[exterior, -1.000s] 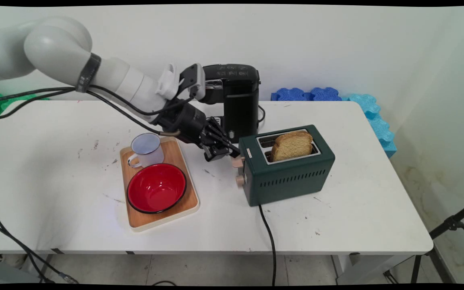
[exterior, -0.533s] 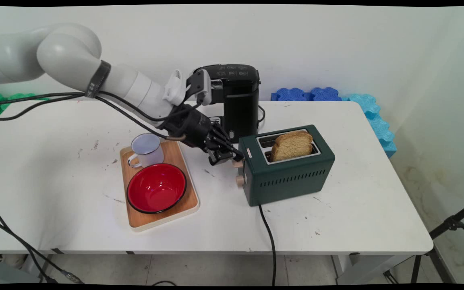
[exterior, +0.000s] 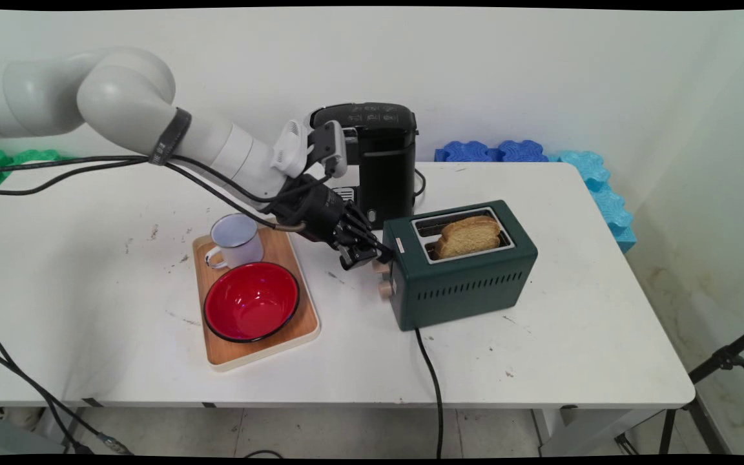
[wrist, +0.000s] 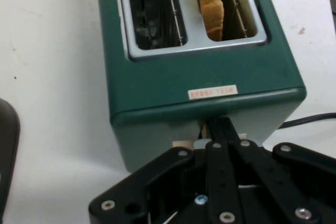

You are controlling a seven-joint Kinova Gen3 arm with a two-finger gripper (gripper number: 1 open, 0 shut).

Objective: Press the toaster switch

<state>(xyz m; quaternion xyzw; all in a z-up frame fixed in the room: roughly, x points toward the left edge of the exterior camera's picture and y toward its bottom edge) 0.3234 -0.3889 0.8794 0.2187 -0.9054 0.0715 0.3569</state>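
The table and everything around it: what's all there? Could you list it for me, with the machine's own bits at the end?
toaster: one, dark green, middle of the table, black cord running off the near edge
bread slice: one, golden brown, low in the toaster's near slot
toaster lever: one, pale, on the toaster's left end
toaster knob: one, pale, below the lever
coffee machine: one, black, at the back by the wall
tray: one, wooden, left of the toaster
bowl: one, red, on the tray's near half
mug: one, white enamel, on the tray's far end
foam mats: blue, behind the table at right
arm: one, white, from the left
gripper: one, black, at the lever
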